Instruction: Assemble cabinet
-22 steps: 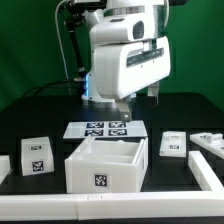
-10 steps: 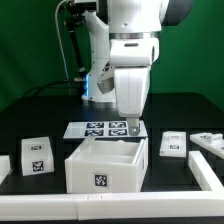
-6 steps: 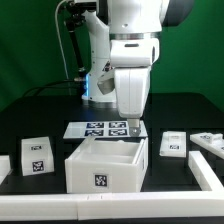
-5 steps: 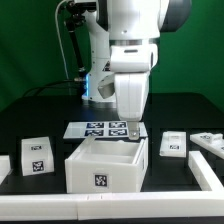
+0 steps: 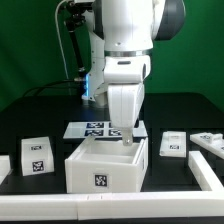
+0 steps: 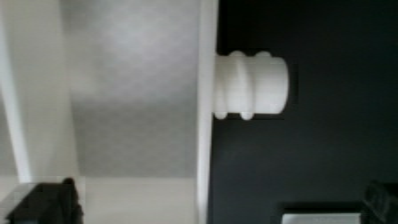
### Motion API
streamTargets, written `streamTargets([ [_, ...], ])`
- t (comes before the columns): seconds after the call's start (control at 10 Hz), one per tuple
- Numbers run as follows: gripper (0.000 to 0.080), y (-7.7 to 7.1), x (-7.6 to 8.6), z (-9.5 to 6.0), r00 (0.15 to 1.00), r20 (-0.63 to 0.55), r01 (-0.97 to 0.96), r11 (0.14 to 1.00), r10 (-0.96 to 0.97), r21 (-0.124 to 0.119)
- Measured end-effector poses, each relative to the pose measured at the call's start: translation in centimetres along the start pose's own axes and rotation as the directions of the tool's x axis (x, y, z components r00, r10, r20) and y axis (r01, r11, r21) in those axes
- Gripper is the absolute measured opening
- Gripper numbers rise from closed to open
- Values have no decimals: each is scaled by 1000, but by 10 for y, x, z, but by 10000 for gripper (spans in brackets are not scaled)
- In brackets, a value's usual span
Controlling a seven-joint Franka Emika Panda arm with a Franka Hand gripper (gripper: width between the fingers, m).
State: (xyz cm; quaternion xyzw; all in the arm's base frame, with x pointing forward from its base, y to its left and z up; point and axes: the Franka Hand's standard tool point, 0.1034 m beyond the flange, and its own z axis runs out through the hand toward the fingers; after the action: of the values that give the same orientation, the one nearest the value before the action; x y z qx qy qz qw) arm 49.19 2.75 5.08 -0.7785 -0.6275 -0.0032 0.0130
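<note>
Cabinet (image 5: 85,170), a white open-topped box with a tag on its front, stands near the front of the black counter (image 5: 40,110). Robot arm (image 5: 125,70) reaches down over its rear wall. Jaws are spread wide, straddling that wall without gripping. A ribbed white knob (image 6: 253,87) projects from the wall's outer side. The marker board (image 5: 92,128) lies just behind.

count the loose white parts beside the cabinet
5. On the exterior view's left: a tagged block, an edge-cut part. On its right: two tagged blocks, a long piece. More may be hidden.
</note>
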Motion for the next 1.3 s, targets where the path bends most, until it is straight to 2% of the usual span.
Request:
streamTargets([
  [0.3,798,-6,0,19,1000,-3,-18,1000,18,15],
  [0.6,771,-7,-1,23,1000,-2,-30,999,30,20],
  [0.7,599,-7,-2,23,1000,-2,-30,999,30,21],
  [0.8,599,-7,-2,23,1000,-2,-30,999,30,22],
  [0.9,397,-7,-2,23,1000,-2,-30,999,30,22],
  [1.0,261,-7,-2,23,1000,-2,-30,999,30,22],
  [1.1,261,-7,-2,23,1000,-2,-30,999,30,22],
  [1.2,85,-7,-2,23,1000,-2,-30,999,30,22],
  [1.3,34,-7,-1,23,1000,-3,-30,999,30,19],
])
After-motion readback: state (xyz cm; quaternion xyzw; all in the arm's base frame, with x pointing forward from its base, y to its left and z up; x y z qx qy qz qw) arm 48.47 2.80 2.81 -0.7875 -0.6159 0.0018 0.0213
